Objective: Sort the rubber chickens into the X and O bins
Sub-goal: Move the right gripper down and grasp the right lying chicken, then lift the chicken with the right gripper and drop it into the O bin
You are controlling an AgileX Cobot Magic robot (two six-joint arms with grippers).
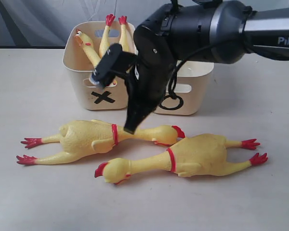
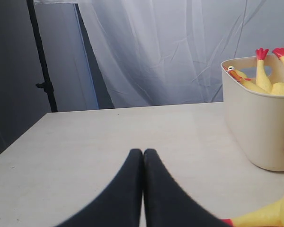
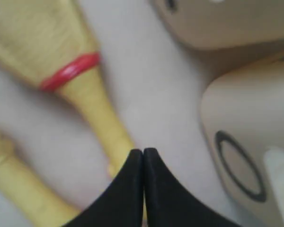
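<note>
A pale tabletop (image 1: 38,192) is seen carrying everything, and a black robot arm (image 1: 207,31) is stretched in over it from the right. Two cream rounded plastic tubs are counted at the back, side by side: the X bin (image 1: 82,82) on the left and the O bin (image 1: 197,82) on the right, the latter largely hidden by the arm. Two whole yellow bumpy rubber chickens with red combs, feet and neck bands are laid on the tabletop just in front of the tubs: the rear chicken (image 1: 84,137) with its head to the right, and the front chicken (image 1: 200,156) with its head to the left, just beside it. One further whole chicken is held in the X bin: a yellow body (image 1: 106,41) with red feet upward and its head and neck leaning to the left. Two pincers are counted. The right pincer (image 1: 131,127) is pointed down, its black fingers pressed together with nothing pinched. Its tip is set over the rear chicken's neck, between band and head; contact cannot be told. The left pincer (image 2: 143,151) is likewise pressed together and empty, well above bare tabletop, apart from the X bin.
</note>
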